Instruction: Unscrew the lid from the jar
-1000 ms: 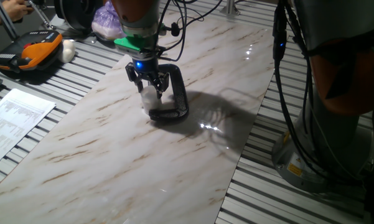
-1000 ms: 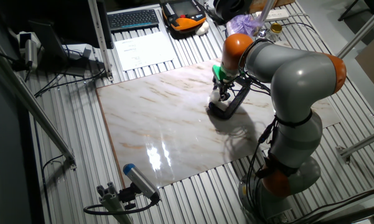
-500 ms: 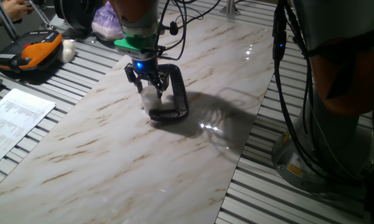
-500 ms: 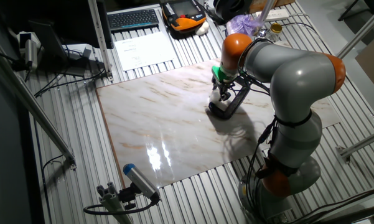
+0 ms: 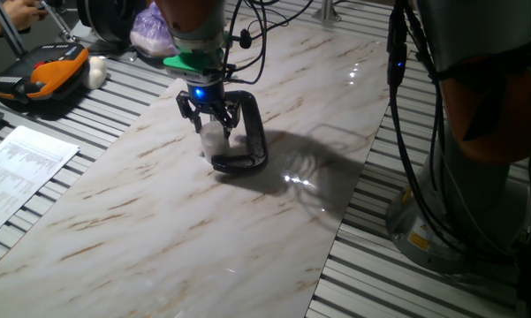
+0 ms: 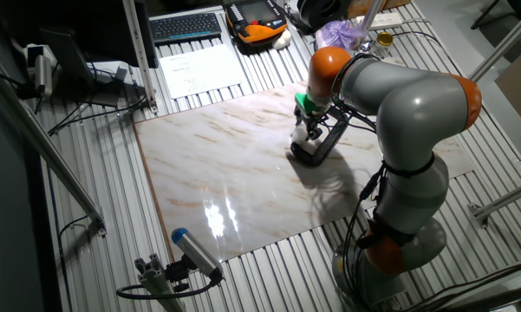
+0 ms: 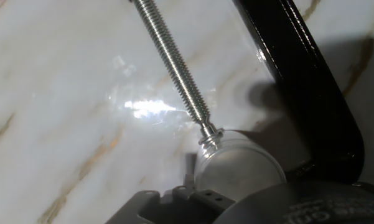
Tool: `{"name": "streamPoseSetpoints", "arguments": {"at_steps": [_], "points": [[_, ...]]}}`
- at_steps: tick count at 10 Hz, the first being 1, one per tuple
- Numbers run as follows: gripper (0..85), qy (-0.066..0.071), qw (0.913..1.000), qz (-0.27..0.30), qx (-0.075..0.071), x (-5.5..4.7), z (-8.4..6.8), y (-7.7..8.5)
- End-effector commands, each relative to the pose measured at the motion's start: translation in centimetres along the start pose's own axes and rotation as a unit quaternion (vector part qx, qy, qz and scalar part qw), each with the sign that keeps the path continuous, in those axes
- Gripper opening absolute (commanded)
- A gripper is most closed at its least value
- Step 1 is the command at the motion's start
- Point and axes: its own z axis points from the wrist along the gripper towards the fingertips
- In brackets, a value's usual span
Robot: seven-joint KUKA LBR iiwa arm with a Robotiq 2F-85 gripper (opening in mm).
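Jar (image 5: 215, 138) sits clamped in the black C-clamp (image 5: 250, 132) on the marble tabletop (image 5: 159, 203), gripper (image 5: 211, 119) down over it.

Hand view: whitish lid (image 7: 243, 167) fills the bottom centre, the clamp's threaded metal screw (image 7: 173, 62) runs in from upper left and its tip touches the jar's side just beside the lid. Clamp frame curves round the right. Fingers (image 5: 194, 113) straddle the jar top in both fixed views, but can't tell if the jaws actually pinch the lid or sit just off it. Clamp lies flat near the slab's far end. Off the slab: printed paper sheet (image 5: 18, 172), orange-black pendant (image 5: 40, 75), purple bag (image 5: 150, 31).
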Motion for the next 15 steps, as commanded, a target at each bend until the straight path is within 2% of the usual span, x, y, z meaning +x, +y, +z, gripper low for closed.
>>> {"name": "streamPoseSetpoints", "arguments": {"at_steps": [1,9,15], "points": [[17.0,0.000,1.0000,-0.006,0.000,0.00,0.01,0.00],[17.0,-0.006,0.9978,-0.066,0.003,0.02,0.00,-0.02],[17.0,-0.008,0.9925,-0.122,0.002,0.04,-0.03,-0.02]]}}
